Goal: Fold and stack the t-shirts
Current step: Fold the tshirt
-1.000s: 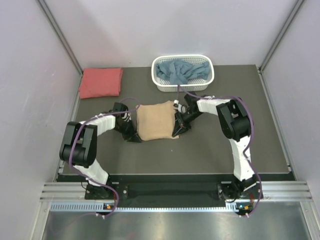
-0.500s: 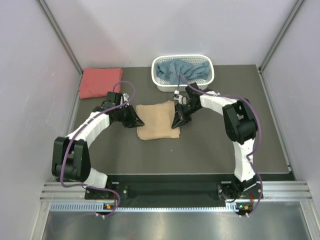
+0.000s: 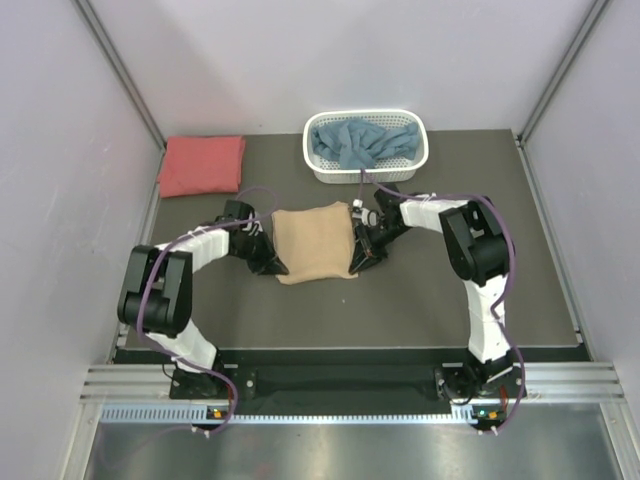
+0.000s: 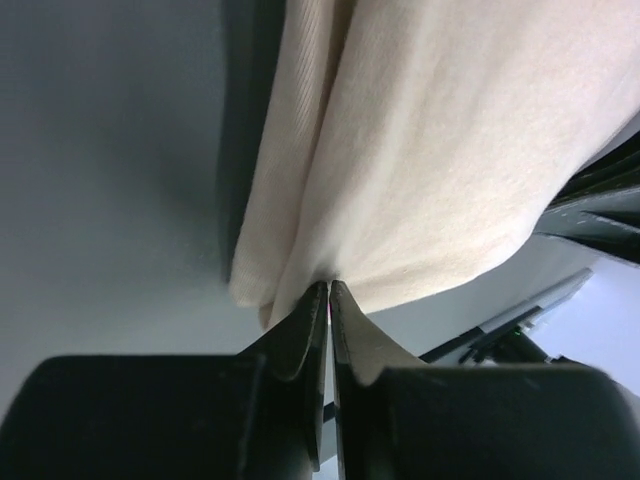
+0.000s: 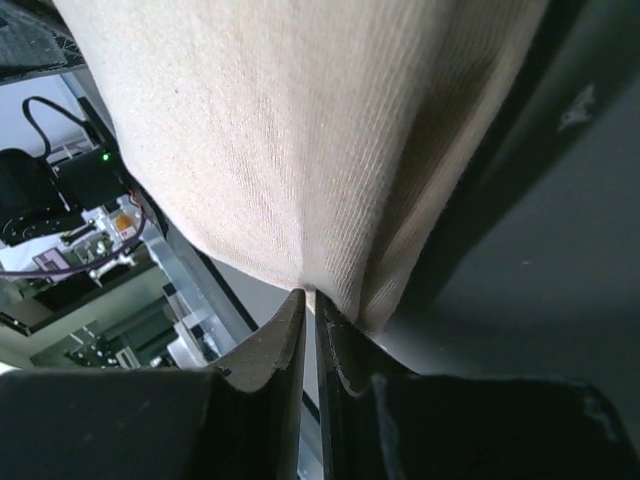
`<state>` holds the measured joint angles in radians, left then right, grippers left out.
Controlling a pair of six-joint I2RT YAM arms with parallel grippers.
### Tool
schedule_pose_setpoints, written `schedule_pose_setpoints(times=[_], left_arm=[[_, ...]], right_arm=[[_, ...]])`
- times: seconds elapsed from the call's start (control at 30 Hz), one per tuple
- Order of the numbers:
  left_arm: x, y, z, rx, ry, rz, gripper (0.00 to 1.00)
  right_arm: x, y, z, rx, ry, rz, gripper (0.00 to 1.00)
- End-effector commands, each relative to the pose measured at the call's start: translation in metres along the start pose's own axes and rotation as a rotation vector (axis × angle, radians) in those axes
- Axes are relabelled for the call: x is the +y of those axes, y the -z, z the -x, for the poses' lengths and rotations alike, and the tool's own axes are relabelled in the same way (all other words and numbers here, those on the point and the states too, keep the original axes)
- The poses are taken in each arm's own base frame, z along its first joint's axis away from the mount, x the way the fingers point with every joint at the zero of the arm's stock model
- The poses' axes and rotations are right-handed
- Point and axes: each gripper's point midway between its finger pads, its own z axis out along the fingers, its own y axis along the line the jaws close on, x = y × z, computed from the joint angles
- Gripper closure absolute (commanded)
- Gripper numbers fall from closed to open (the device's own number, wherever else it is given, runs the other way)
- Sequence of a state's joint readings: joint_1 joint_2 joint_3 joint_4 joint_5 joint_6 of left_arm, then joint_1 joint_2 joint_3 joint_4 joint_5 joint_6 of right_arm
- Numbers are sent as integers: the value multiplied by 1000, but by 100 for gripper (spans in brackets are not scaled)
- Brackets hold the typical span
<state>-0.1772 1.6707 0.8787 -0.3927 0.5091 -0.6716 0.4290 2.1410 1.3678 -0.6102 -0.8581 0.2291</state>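
Note:
The tan t-shirt (image 3: 313, 243) lies folded into a rough square in the middle of the table. My left gripper (image 3: 273, 263) is shut at its near left corner; the left wrist view shows the cloth (image 4: 420, 170) touching the tips of my left gripper (image 4: 329, 287). My right gripper (image 3: 357, 261) is shut at its near right corner; the right wrist view shows the cloth (image 5: 290, 150) touching the tips of my right gripper (image 5: 310, 295). The coral-red t-shirt (image 3: 201, 165) lies folded at the far left. The dusty blue t-shirt (image 3: 362, 143) is bunched in the basket.
The white lattice basket (image 3: 420, 160) stands at the back centre, just beyond the right arm. Grey walls close in the table on the left, the right and the back. The dark tabletop (image 3: 420, 300) is bare on the near side.
Half a second ago both grippers were farther back along the tan shirt's sides. Now they are back at its near corners, as one second ago. The shirt has barely shifted.

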Motion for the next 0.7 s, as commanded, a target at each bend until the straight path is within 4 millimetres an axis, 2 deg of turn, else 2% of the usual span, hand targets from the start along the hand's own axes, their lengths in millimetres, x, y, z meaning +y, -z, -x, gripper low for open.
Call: schedule_pose_setpoints(times=[0.0,0.1,0.13,0.2,0.23,0.37,0.47,0.53,0.6,0.67], left_arm=[[0,27,11,-84,-93,64,89],[-21,47,21,-137,-130,28,86],[-28,51,25,-151,-136,10,86],[-37,50,29,-158,-122,-25,86],[-37,46,27,-143,-109,-38,85],[-40,33,22,-120,-57,-107,85],[-25,15,10,-81,4,-115,85],[-5,4,-1,-53,35,-64,85],[13,0,-6,-48,49,7,86],[22,2,-13,-42,53,38,86]], right_arm=[[14,24,36,-131,107,-51,91],[29,34,63,-214,107,-58,90],[34,37,79,-268,130,-53,90],[39,37,95,-316,82,-28,90],[44,41,110,-371,101,-10,90],[44,36,145,-471,58,29,90],[41,29,165,-541,-38,70,90],[34,27,175,-587,-71,69,90],[26,23,181,-610,-112,65,90],[23,24,188,-633,-119,48,90]])
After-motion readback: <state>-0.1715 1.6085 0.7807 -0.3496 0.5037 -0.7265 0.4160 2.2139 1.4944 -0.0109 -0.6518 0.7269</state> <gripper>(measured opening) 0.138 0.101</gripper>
